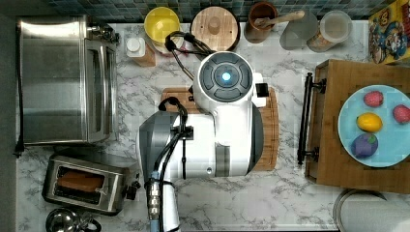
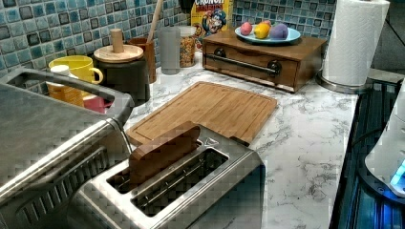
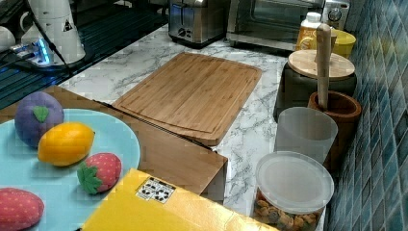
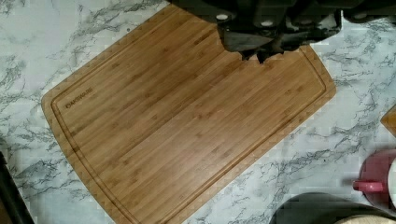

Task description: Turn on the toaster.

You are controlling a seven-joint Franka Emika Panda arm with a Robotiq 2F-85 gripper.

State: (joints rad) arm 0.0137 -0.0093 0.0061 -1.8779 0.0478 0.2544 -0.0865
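The toaster [image 1: 86,184] stands at the top view's lower left, with a brown slice of bread [image 1: 80,181] in one slot. Its black lever knob [image 1: 130,189] sticks out of the end facing the arm. In the left view the toaster [image 2: 200,191] is close by, and the slice [image 2: 162,150] stands up out of the slot. In the right view the toaster [image 3: 195,19] sits far back. My gripper [image 4: 258,55] hangs shut and empty above the bamboo cutting board [image 4: 187,116], well away from the toaster.
A large steel toaster oven [image 1: 63,79] stands right beside the toaster. Along the tiled wall are a yellow mug [image 1: 162,21], a wood-lidded jar [image 1: 215,26] and a utensil holder [image 1: 261,21]. A wooden drawer box [image 1: 329,159] carries a plate of toy fruit [image 1: 350,118].
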